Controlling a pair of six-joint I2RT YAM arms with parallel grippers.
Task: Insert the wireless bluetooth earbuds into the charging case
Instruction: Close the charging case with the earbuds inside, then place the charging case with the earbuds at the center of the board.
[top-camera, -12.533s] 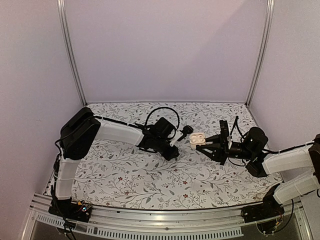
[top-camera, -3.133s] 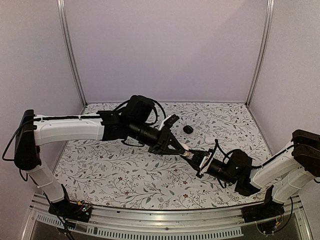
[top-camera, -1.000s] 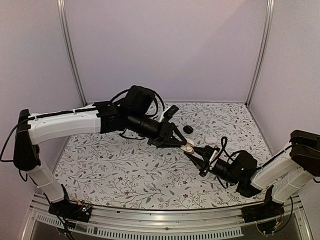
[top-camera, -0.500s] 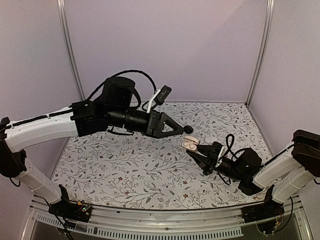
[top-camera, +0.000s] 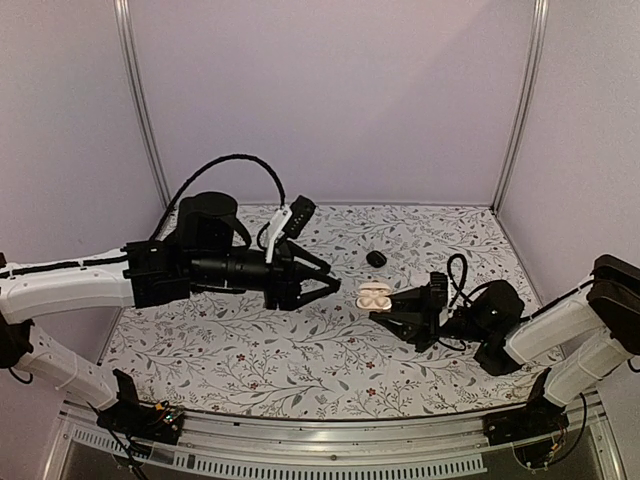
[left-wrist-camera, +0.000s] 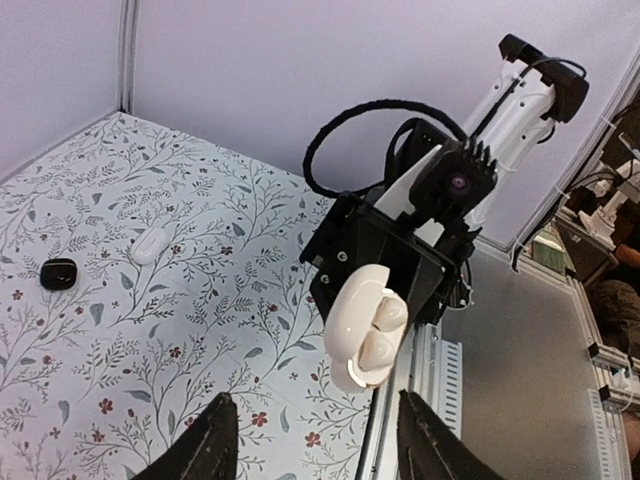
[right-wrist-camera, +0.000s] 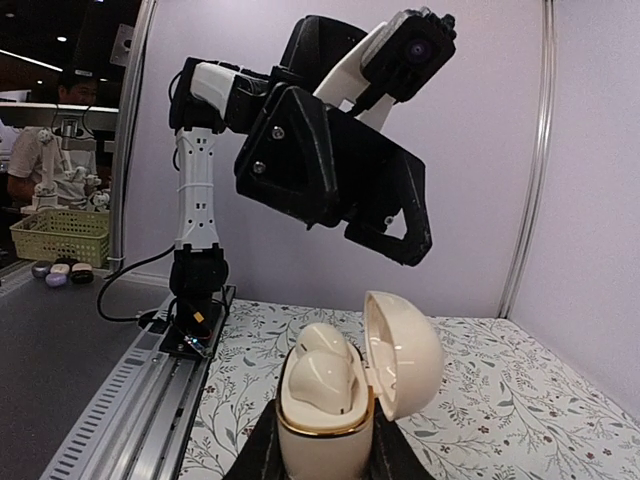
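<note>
Two earbuds sat in the open case we saw clamped btwn R fingers; L fingers spread wide, empty; floral worktop, lilac walls.

Charging case base hidden in right end effector; black item perhaps case.

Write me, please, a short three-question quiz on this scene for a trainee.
1. True or false: the left gripper is shut on an earbud.
2. The cream charging case is: A) held by the left gripper; B) held with its lid open by the right gripper; C) held with its lid shut.
3. How many white earbuds sit in the case?
Key: 1 false, it is open and empty; 2 B; 3 two.
</note>
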